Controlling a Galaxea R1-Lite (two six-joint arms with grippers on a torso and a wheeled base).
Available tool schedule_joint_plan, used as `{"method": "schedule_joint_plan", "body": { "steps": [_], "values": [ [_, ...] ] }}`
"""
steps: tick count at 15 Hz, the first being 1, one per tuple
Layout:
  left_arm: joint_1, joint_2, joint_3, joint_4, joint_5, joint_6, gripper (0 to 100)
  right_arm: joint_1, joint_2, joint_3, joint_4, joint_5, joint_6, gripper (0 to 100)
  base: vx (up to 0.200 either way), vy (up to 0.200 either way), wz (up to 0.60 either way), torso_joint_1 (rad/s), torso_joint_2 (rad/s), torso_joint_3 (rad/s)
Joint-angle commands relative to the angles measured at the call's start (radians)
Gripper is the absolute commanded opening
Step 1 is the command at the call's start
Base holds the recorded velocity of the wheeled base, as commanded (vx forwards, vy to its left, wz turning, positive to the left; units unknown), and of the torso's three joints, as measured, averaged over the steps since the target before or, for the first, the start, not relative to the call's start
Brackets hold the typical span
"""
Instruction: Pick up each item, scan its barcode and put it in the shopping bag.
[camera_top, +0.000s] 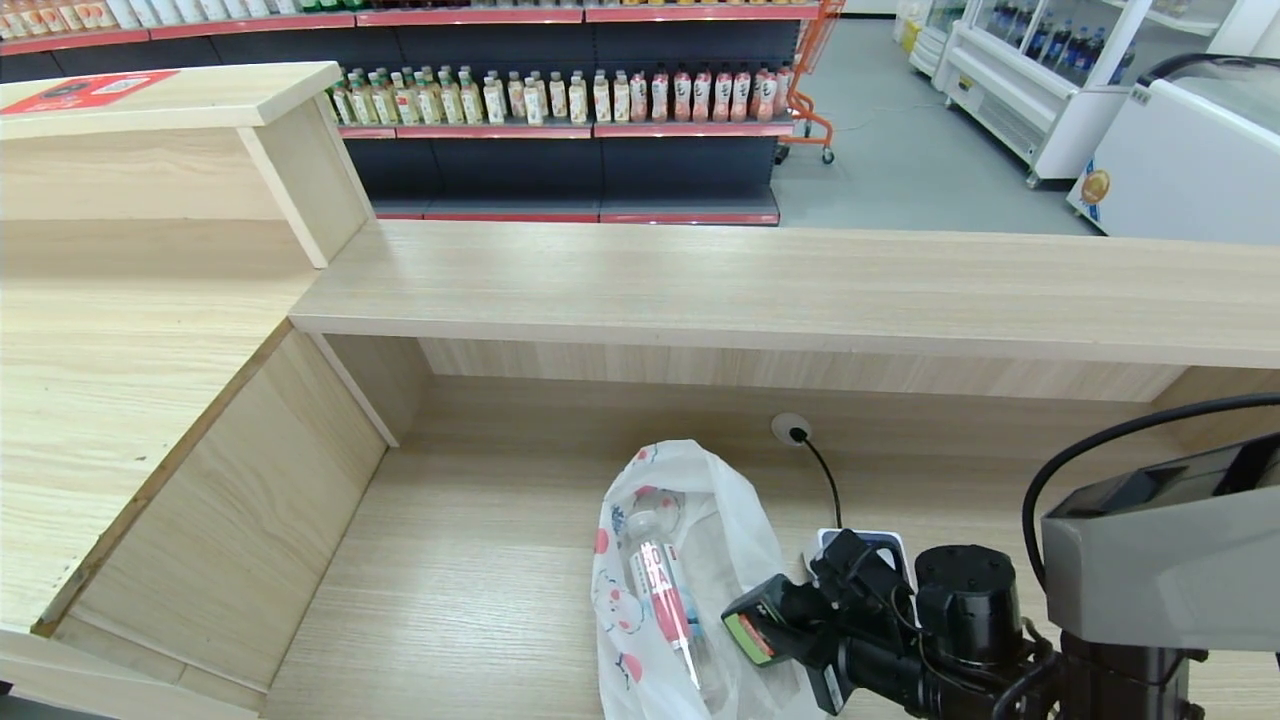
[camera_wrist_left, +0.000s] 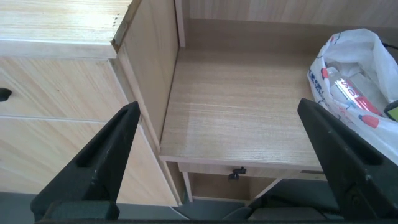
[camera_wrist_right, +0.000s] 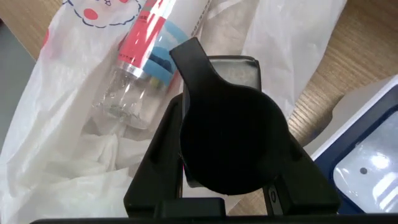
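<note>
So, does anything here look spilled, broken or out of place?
Nothing stands out. The bottle lies on its side inside the shopping bag, which sits slumped open on the wooden counter. No spill or damage shows.

Bag on the low desk, counter behind.
The shopping bag (camera_top: 690, 470) lies on the desk (camera_top: 470, 580) with a bottle (camera_top: 660, 585) in it. A flat device (camera_top: 893, 545) sits just right of the bag, a cable port (camera_top: 790, 428) behind it, and the raised counter (camera_top: 800, 290) farther back.
</note>
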Motion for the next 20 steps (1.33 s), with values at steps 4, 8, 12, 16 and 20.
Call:
{"method": "schedule_joint_plan", "body": {
  "steps": [4,8,12,16,20],
  "values": [
    [0.000,0.000,0.000,0.000,0.000,0.000,100,0.020,0.003,0.004,-0.001,0.013,0.036,0,0.000,0.000,0.00,0.000,0.00,0.000],
    [0.000,0.000,0.000,0.000,0.000,0.000,100,0.027,0.000,0.008,-0.001,0.013,0.042,100,0.000,0.000,0.00,0.000,0.00,0.000],
    [0.000,0.000,0.000,0.000,0.000,0.000,100,0.035,-0.081,0.027,-0.001,0.013,0.036,100,0.000,0.000,0.00,0.000,0.00,0.000],
    [0.000,0.000,0.000,0.000,0.000,0.000,100,0.032,-0.377,0.050,0.030,0.009,-0.076,100,0.000,0.000,0.00,0.000,0.00,0.000],
    [0.000,0.001,0.000,0.000,0.000,0.000,100,-0.077,-0.865,0.001,0.536,-0.043,-0.133,100,0.000,0.000,0.00,0.000,0.00,0.000]
  ]
}}
